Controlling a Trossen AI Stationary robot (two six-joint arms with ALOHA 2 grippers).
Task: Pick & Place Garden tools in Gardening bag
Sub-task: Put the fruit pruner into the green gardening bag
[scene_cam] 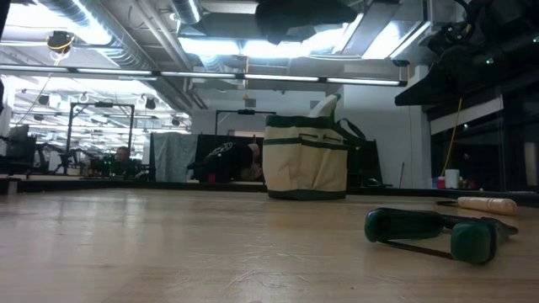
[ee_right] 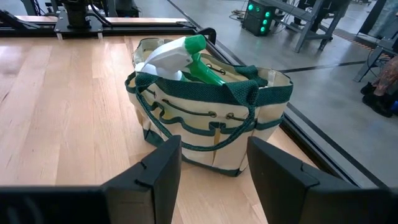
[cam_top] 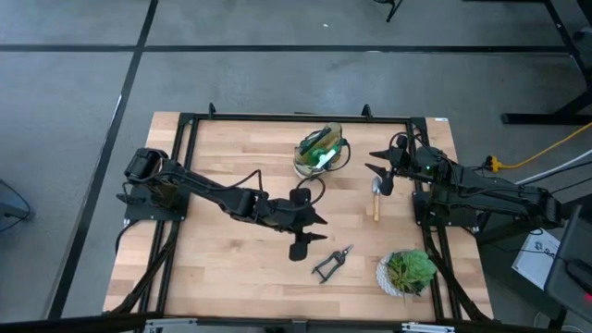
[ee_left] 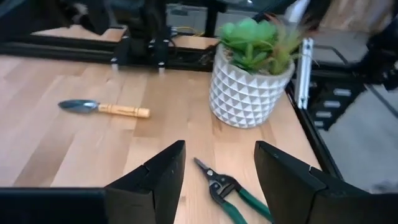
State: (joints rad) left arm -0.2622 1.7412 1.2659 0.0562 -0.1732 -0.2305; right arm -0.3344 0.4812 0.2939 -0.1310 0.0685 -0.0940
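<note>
- Grey flooring is being shown around a pale wooden surface (cam_top: 231, 277) framed in black rails, on which the work is being carried out.
- A beige canvas bag (cam_top: 319, 153) with green trim is being kept upright toward the far edge; a white and green spray bottle (ee_right: 186, 59) is already being carried inside it, its head poking above the rim.
- The green-handled shears (cam_top: 331, 264) are being left flat near the front of the surface, just beside a leafy plant (cam_top: 407, 273) in a white pot, which is no part of the job.
- A wooden-handled trowel (cam_top: 376, 199) is being left lying between the bag and the plant, close to the right arm.
- The rake is not being made out with certainty in any view.
- The left jaws (cam_top: 305, 231) are being held partly open and empty above the middle of the surface, near the shears; in the left wrist view the shears are being framed between the two fingers, so a grasp on them is probably being lined up.
- The right jaws (ee_right: 211, 165) are likewise being held apart with nothing in them, pointed at the bag from the right side, seemingly waiting.
</note>
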